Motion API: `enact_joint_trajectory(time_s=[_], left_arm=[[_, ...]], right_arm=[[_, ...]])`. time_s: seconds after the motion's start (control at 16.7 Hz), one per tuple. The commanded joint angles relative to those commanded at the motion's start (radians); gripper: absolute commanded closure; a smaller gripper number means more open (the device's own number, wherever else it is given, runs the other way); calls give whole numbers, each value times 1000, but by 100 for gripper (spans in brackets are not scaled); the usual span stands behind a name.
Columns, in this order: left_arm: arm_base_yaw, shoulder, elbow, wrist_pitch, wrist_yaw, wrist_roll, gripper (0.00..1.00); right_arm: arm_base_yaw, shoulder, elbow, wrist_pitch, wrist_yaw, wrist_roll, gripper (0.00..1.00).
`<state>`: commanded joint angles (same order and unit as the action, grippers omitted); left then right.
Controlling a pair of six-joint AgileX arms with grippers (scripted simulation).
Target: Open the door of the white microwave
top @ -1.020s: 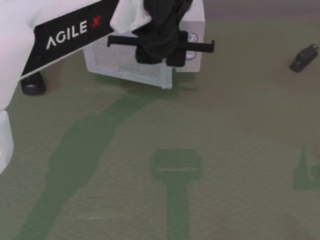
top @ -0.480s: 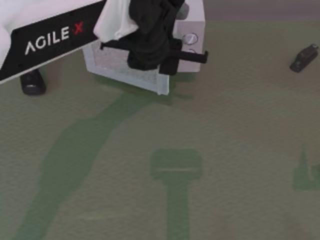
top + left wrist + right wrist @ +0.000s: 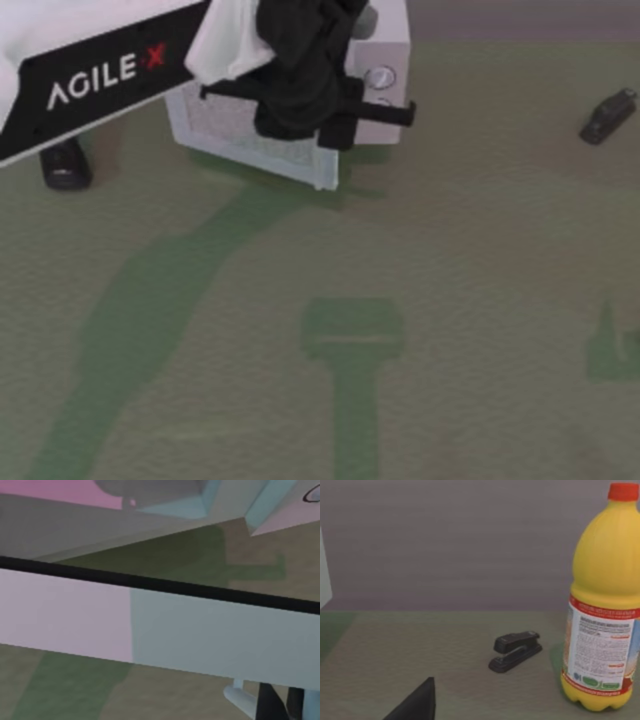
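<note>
microwave (image 3: pixel 385 45) at the table's 12 o'clock | door (image 3: pixel 250 140) ajar, free edge swung toward 5 o'clock, barely further than half a second ago | my left gripper (image 3: pixel 335 125) at that edge, fingers: cannot tell | right arm parked, unseen from above | judgement: pull stalling, opening partial

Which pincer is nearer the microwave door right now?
Left. The left pincer hangs right over the door, at its swinging edge. The right pincer is out of the top view, near the stapler.

White left arm (image 3: pixel 60 30) bearing black band lettered AGILE X, black wrist end
</note>
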<state>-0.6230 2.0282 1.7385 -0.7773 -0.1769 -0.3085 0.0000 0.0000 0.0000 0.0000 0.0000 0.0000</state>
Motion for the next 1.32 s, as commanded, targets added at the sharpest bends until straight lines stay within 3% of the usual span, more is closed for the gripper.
enact_joint_trajectory(time_s=[1.32], left_arm=[[1,-25,-35,19,22,30,100]], right_arm=[[0,0,0,0,0,0,0]])
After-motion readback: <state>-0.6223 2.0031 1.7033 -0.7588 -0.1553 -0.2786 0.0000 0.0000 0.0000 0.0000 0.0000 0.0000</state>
